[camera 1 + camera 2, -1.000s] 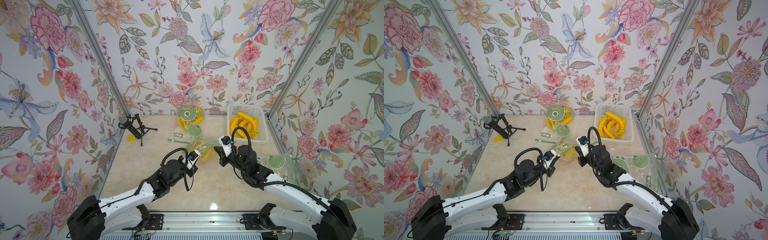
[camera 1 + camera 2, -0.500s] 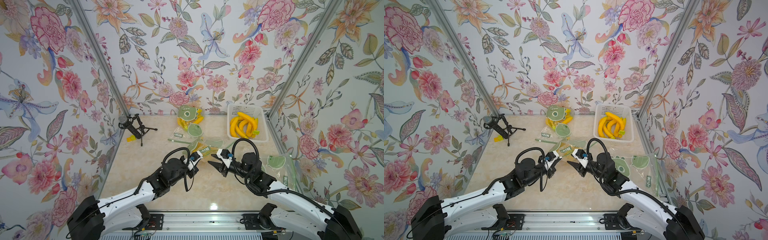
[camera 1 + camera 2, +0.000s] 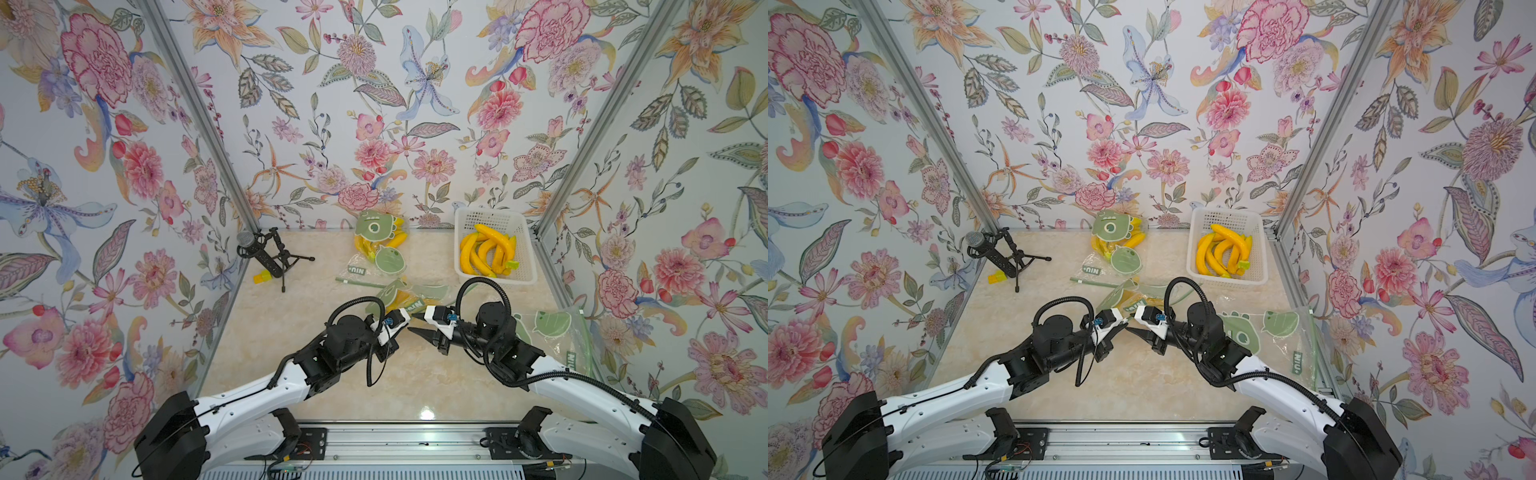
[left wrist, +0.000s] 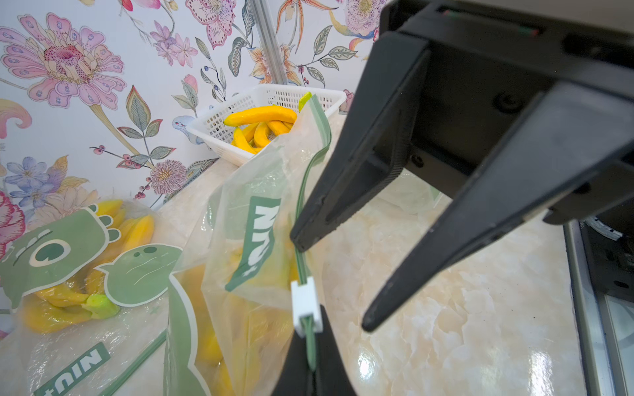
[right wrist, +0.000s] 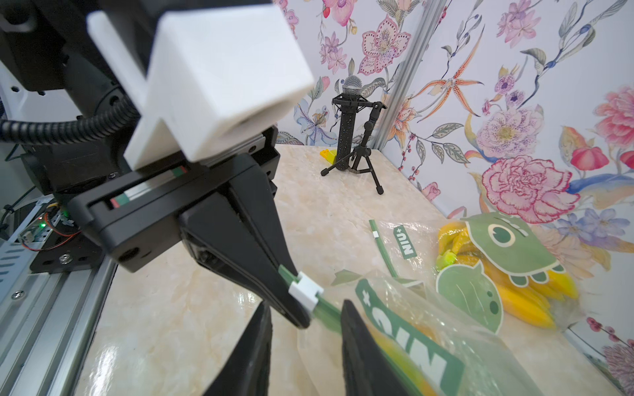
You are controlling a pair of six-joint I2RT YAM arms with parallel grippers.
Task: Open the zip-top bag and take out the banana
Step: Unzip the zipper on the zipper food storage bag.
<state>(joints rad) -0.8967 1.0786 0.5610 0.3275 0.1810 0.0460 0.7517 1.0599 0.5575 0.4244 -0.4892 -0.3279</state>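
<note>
Clear crinkled plastic, green zip strip (image 4: 324,133), green "NIU+" label: zip-top bag (image 4: 260,178), lifted off the surface (image 3: 415,382) near its middle, slightly toward the far edge. Top hem pinched between the closed fingers of left gripper (image 5: 290,307), right beside the white slider (image 5: 306,292) on the strip. Rest of the bag hanging and trailing toward the far edge. Banana (image 4: 212,339) inside, showing only as yellow through the film.

Right gripper (image 4: 331,283) facing the left one, jaws apart, fingertips either side of the slider end, clamped on nothing. Contact between its fingers and the strip: cannot tell.

Hard to make out:
- Banana outline blurred by wrinkles and label.
- Zip open or sealed: not readable.
- Bag mostly masked by both grippers in both top views.
- Left fingertips partly hidden by the slider in the left wrist view.

Around:
- White basket (image 3: 490,214) at far right corner, loose bananas (image 3: 484,253) heaped in it.
- Second bag (image 3: 380,249) with green cartoon prints and yellow fruit, at the middle of the far edge.
- Flat bag (image 3: 552,328), same print, along the right edge beside the right arm.
- Microphone (image 3: 259,255) on small tripod at far left corner, yellow block (image 3: 262,277) just beside its base.
</note>
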